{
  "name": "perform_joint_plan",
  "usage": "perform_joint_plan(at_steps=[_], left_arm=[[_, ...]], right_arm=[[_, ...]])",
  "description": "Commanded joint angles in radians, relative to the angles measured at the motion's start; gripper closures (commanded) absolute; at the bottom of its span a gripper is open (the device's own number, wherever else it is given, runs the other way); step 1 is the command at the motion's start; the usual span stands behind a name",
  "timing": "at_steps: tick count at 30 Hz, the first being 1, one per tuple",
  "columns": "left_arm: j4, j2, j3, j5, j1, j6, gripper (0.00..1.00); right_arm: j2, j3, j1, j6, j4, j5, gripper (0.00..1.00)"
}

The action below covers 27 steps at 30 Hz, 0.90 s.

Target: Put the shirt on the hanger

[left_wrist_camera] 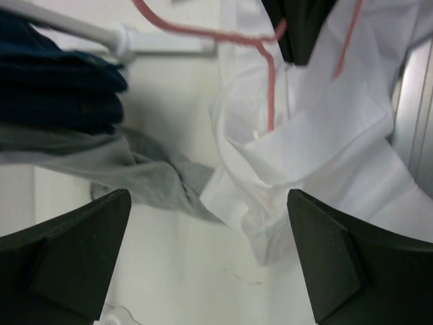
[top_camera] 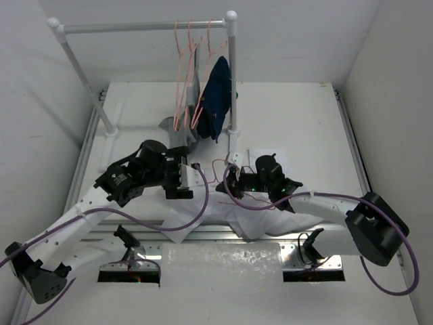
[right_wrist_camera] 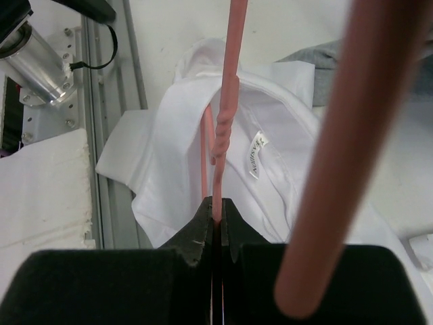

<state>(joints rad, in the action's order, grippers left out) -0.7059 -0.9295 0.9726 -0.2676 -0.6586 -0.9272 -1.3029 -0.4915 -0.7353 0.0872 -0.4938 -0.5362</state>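
Bright, even overhead light, soft shadows, whites nearly blown out; the nearest hanger (right_wrist_camera: 352, 135) blurred.

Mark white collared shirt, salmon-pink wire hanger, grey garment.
white collared shirt (right_wrist_camera: 270, 95), right wrist view, collar
salmon-pink wire hanger (right_wrist_camera: 222, 132), right wrist view, twisted neck
grey garment (left_wrist_camera: 152, 176), left wrist view, bunched middle

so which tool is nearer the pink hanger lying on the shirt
Right. The right tool is shut on the hanger, gripping its wire by the twisted neck. The left tool hangs open over the shirt, with the hanger's wire beyond its fingertips and untouched.
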Motion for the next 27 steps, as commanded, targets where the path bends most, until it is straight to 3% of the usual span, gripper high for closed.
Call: perform_joint_plan(at_steps=[1,5,9,10,13,18,21,22,24,25,27], left_arm=[[-0.049,0.017,-0.041,0.000,0.034,-0.041,0.00],[0.009,-0.021,-0.112,-0.004,0.091,-0.026,0.00],[0.063,-0.127,-0.107,-0.123,0.187,0.021,0.00],[0.065,-0.152,-0.095,-0.212,0.218,0.022,0.00],[0.051,-0.195,-0.095,-0.321,0.218,0.005,0.01],[-0.023,-0.298,-0.066,-0.389,0.215,-0.012,0.00],[0.046,-0.305,-0.098,-0.413,0.215,0.014,0.12],[0.069,-0.310,-0.100,-0.426,0.215,0.027,0.26],[0.083,-0.313,-0.097,-0.456,0.214,0.036,0.44],[0.094,-0.313,-0.095,-0.464,0.211,0.044,0.61],[0.106,-0.312,-0.091,-0.457,0.186,0.053,0.71]], right_arm=[[0.010,-0.002,-0.009,0.003,-0.091,-0.024,1.00],[0.014,-0.016,-0.018,-0.009,-0.068,-0.025,1.00],[0.021,-0.012,-0.026,-0.018,-0.069,-0.025,1.00],[0.024,-0.007,-0.027,-0.018,-0.069,-0.024,1.00],[0.033,-0.001,-0.032,-0.027,-0.071,-0.018,1.00],[0.053,0.004,-0.033,-0.050,-0.062,0.002,1.00],[0.054,-0.004,-0.033,-0.064,-0.051,-0.001,1.00],[0.056,-0.005,-0.033,-0.066,-0.051,-0.002,1.00],[0.056,-0.005,-0.033,-0.070,-0.055,-0.008,1.00],[0.057,-0.007,-0.035,-0.072,-0.054,-0.010,1.00],[0.059,-0.012,-0.033,-0.079,-0.052,-0.016,1.00]])
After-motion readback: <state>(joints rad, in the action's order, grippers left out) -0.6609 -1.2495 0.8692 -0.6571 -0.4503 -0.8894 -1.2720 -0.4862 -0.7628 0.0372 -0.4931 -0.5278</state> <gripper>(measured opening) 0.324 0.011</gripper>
